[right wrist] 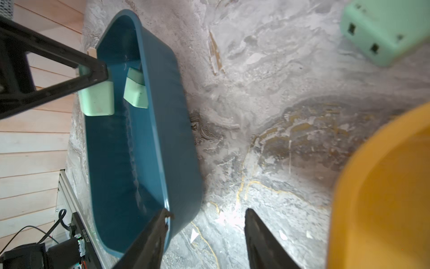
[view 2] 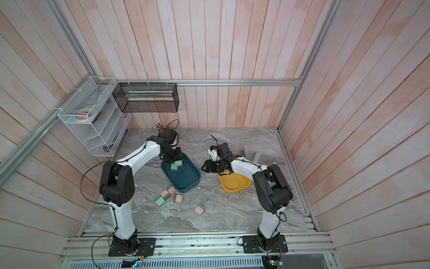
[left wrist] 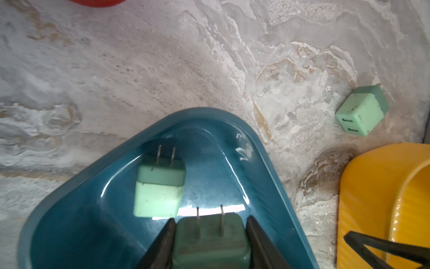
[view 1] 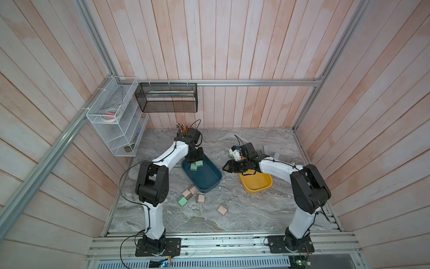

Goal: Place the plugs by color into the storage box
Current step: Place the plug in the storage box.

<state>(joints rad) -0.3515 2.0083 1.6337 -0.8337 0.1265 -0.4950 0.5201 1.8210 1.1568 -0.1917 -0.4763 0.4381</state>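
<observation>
Left gripper clamped on green plug, low over blue tray, just beside second green plug lying inside; release may knock it. Right gripper apart, empty, one finger close to tray rim; could snag it

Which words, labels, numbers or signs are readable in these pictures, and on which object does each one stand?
No text reads clearly.
Small white print on a black part, right wrist view: too small and blurred to read.
Green plugs, blue bin, yellow bin: no print visible.
</observation>
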